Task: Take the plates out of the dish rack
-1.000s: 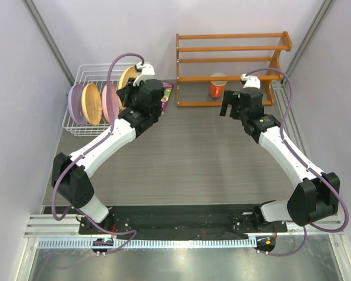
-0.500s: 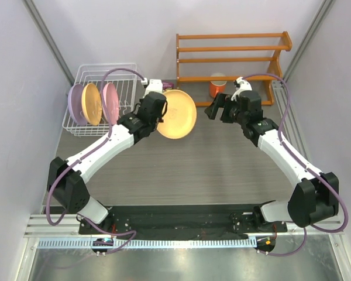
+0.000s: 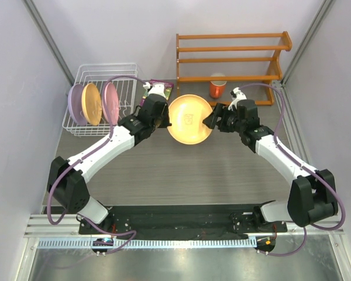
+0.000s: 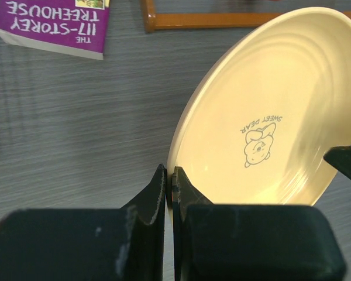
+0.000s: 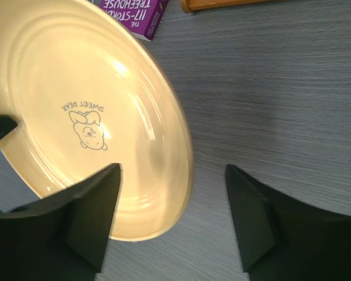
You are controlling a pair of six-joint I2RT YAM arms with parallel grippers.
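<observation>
My left gripper [image 3: 162,120] is shut on the left rim of a yellow plate [image 3: 190,119] and holds it above the table's middle. The plate also shows in the left wrist view [image 4: 269,117], with a small bear print, and in the right wrist view [image 5: 76,117]. My right gripper [image 3: 213,119] is open, its jaws straddling the plate's right rim without touching it [image 5: 172,175]. The white wire dish rack [image 3: 93,79] at the back left holds a lavender plate [image 3: 76,105], an orange plate [image 3: 92,103] and a pink plate [image 3: 110,101], all upright.
An orange wooden shelf [image 3: 231,50] stands at the back right with an orange mug [image 3: 217,88] on its lowest level. A purple book [image 3: 162,86] lies between rack and shelf; it also shows in the left wrist view [image 4: 52,26].
My left gripper has carried the yellow plate out of the rack and rightward to the table's middle. My right gripper has moved left and come round the plate's right rim.
</observation>
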